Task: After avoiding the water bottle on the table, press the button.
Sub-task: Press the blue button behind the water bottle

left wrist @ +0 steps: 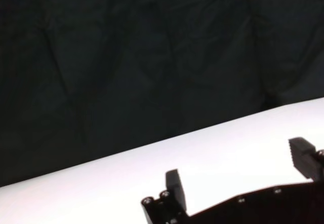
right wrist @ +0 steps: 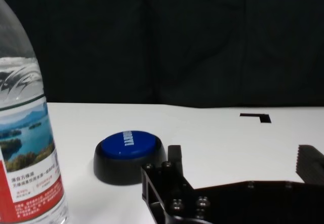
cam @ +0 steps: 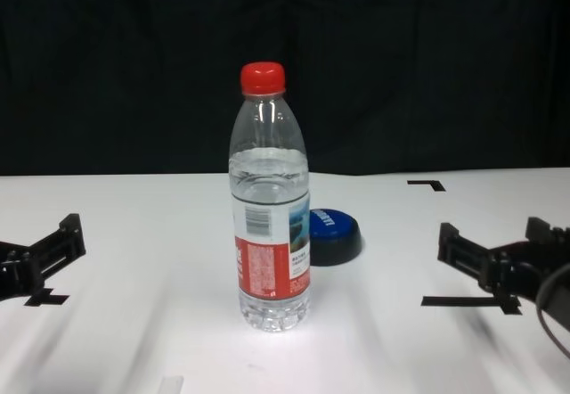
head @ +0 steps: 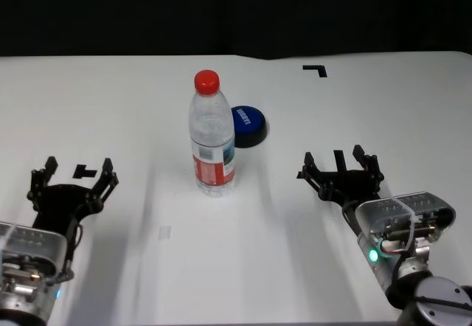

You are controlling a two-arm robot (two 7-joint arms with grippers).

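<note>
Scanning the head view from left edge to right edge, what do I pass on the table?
Left claw, open → tall clear plastic water bottle with red cap → low round blue button on a dark base, just behind the bottle → right claw, open. All over the flat white table.

Your head camera looked forward and down from above, taking in the table [head: 147, 105], the left gripper [head: 74, 173] and the right gripper [head: 339, 165]. Your chest camera sat lower, nearly level with the tabletop, facing the water bottle [cam: 270, 207] head-on and close. The right wrist camera peered low over its own fingers [right wrist: 174, 163] at the button [right wrist: 129, 150] just ahead, a view it shared with head and chest. The left wrist camera faced past its fingers [left wrist: 174, 186] toward the table's far edge and the dark backdrop [left wrist: 152, 57].
</note>
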